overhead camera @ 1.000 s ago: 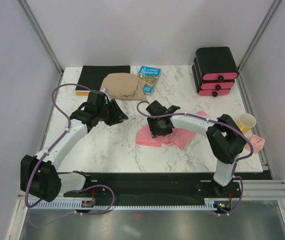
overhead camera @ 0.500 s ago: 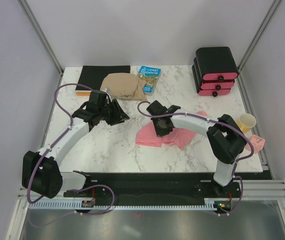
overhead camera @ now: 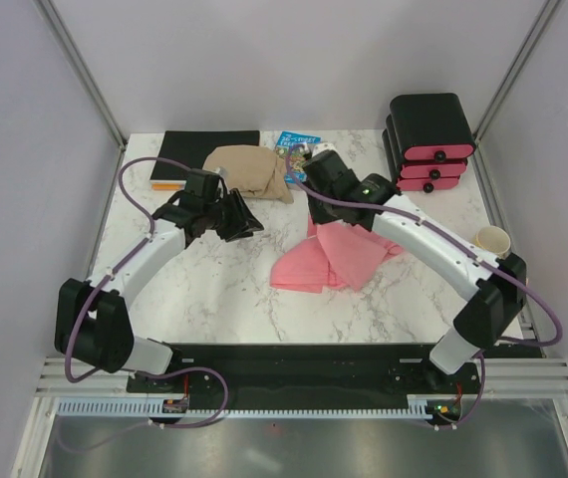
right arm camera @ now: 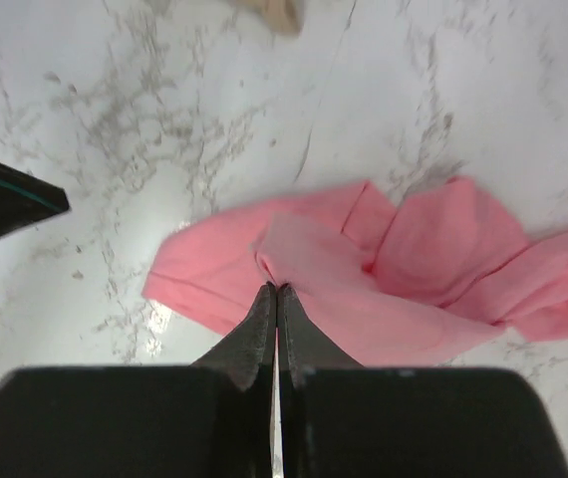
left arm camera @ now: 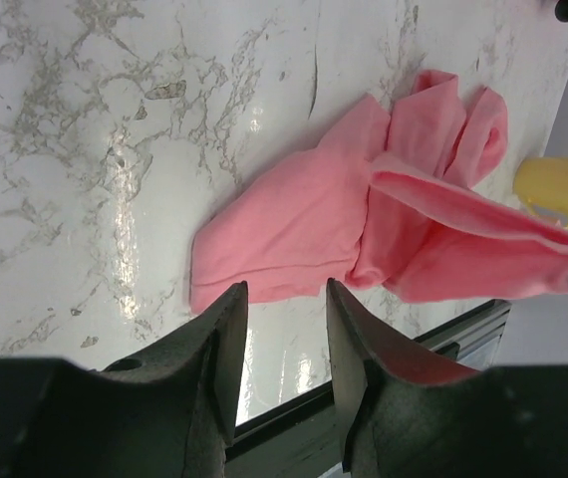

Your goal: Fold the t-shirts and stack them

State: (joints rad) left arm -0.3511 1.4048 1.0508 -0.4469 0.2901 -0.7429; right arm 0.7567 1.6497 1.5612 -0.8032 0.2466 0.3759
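A salmon-pink t-shirt (overhead camera: 336, 257) lies crumpled right of the table's middle, with one fold pulled up toward the back. My right gripper (overhead camera: 314, 205) is shut on that raised fold; in the right wrist view the jaws (right arm camera: 276, 289) pinch a peak of the pink cloth (right arm camera: 414, 269). My left gripper (overhead camera: 247, 221) hovers open to the left of the shirt, holding nothing. From the left wrist, its gripper (left arm camera: 286, 289) points at the near edge of the t-shirt (left arm camera: 314, 224), apart from it.
A folded tan garment (overhead camera: 249, 169) and a black folded item (overhead camera: 209, 149) lie at the back left. A blue book (overhead camera: 292, 142) sits beside them. A black box with pink drawer fronts (overhead camera: 428, 139) stands back right. A yellow cup (overhead camera: 490, 237) stands near the right edge.
My right gripper closed on the t-shirt and drew a fold up and toward the back, the arm stretching out. The left gripper shifted slightly toward the back, still open.
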